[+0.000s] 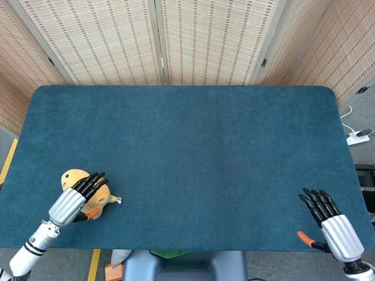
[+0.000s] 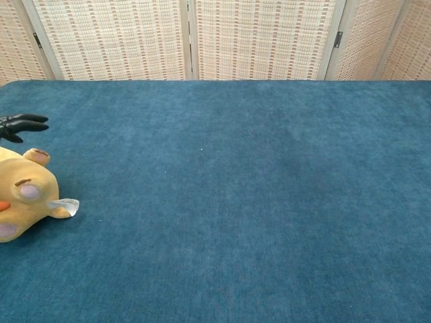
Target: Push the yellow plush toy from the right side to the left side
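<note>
The yellow plush toy point(image 1: 78, 180) lies near the front left corner of the blue table point(image 1: 187, 152); the chest view shows it at the left edge as plush toy point(image 2: 25, 198) with a white tag. My left hand point(image 1: 75, 201) hovers over its right part with fingers stretched out and apart, holding nothing; only its fingertips point(image 2: 20, 122) show in the chest view. My right hand point(image 1: 329, 218) sits at the front right corner, fingers straight and spread, empty.
Woven folding screens point(image 1: 187, 41) stand behind the table's far edge. A white power strip point(image 1: 357, 138) lies on the floor to the right. Yellow floor tape point(image 1: 8, 161) runs along the left side.
</note>
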